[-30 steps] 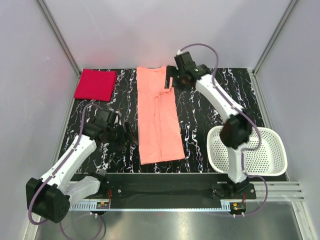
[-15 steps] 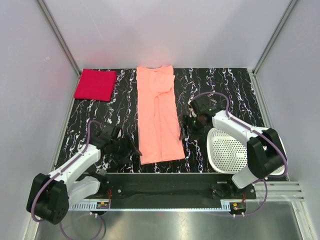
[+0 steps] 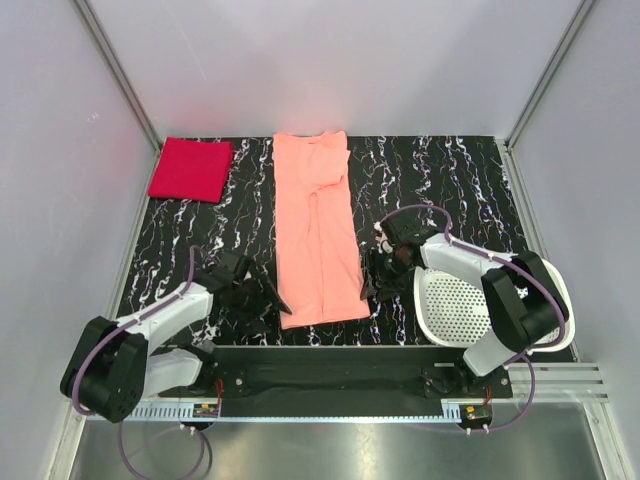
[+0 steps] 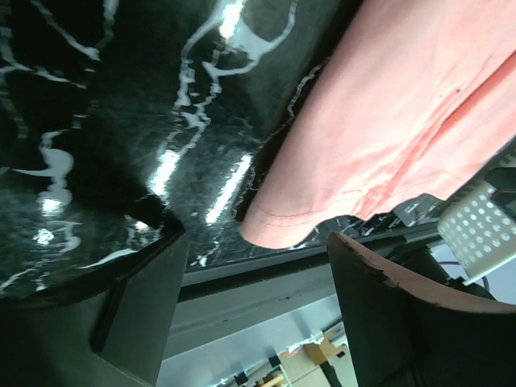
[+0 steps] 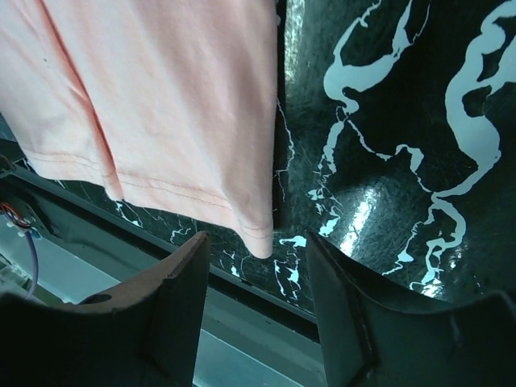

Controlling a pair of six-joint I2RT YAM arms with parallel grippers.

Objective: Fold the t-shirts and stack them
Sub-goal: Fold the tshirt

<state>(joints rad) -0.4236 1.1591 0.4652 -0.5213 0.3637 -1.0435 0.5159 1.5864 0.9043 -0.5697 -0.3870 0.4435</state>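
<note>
- Seeing the pink tee [image 3: 318, 230] lying flat in the middle, long side running far to near.
- Finding the left gripper [image 3: 272, 296] just beside its near left corner, the right gripper [image 3: 371, 282] just beside its near right corner, both open, holding nothing.
- Spotting the red tee [image 3: 190, 168] folded at far left.

The black marbled worktop [image 3: 450, 180] carries a long salmon tee [image 3: 318, 230]. A folded red tee [image 3: 190, 168] lies to its far left, a white basket [image 3: 455, 305] to its near right.

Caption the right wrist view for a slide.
Open right gripper lined up on a hem corner of the salmon t-shirt, which lies on the black marbled table.
</note>
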